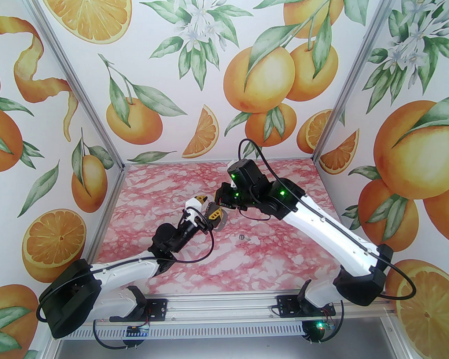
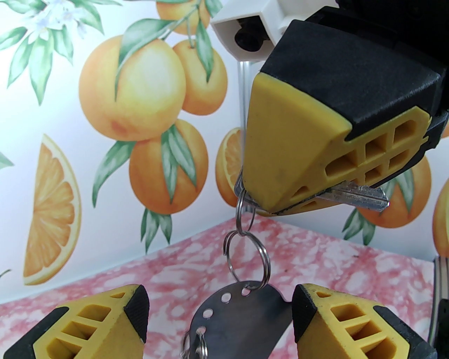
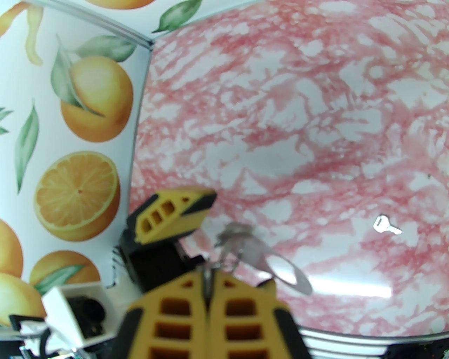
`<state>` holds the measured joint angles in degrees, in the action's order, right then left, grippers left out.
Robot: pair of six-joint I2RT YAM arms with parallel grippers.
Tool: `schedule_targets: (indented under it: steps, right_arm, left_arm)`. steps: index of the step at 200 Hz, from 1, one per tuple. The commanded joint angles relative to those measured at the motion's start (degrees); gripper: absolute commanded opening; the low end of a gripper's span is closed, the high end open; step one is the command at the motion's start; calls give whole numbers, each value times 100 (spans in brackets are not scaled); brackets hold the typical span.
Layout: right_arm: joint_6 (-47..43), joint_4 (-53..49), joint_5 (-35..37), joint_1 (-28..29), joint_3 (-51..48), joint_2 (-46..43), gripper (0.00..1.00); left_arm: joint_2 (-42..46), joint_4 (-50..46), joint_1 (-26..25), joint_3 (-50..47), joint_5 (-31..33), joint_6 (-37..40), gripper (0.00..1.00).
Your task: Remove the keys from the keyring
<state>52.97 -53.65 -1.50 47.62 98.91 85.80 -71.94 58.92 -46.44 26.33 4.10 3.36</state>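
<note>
right claw (image 2: 266,210) pinching key (image 2: 361,198), keyring (image 2: 242,315) dangling below

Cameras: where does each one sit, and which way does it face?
Top external: high behind the bases, facing down at the table; left arm and right arm show.
Left wrist: on the left arm, facing along the open left gripper at the keyring and the right gripper pinching a key.
Right wrist: on the right arm, facing down past its shut fingers.
Top and right wrist share the loose key.
</note>
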Motion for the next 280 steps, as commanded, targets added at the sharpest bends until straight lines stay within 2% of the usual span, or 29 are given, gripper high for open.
schedule_targets:
  steps: [1, 33, 65, 102, 137, 170, 280]
  right_arm:
    - [156, 349, 235, 35, -115, -238, 0]
    - [251, 399, 354, 35, -142, -246, 0]
    - [275, 437, 545, 37, -154, -279, 0]
    - [317, 492, 498, 31, -199, -310, 0]
    - [387, 641, 568, 33, -354, -458, 0]
    - [464, 715, 677, 32, -634, -565, 0]
    - [443, 798, 843, 30, -648, -647, 0]
  left_arm:
    - [264, 59, -21, 20, 315, 224, 61]
    - [134, 67, -19, 120, 109, 324, 51]
    - [-48, 237, -32, 287, -758, 262, 47]
    - [-268, 307, -29, 518, -212, 85, 44]
    - [-405, 143, -32, 762, -280, -25, 32]
    - [-572, 211, -22, 834, -272, -75, 25]
    - [-762, -125, -15, 1089, -527, -93, 23]
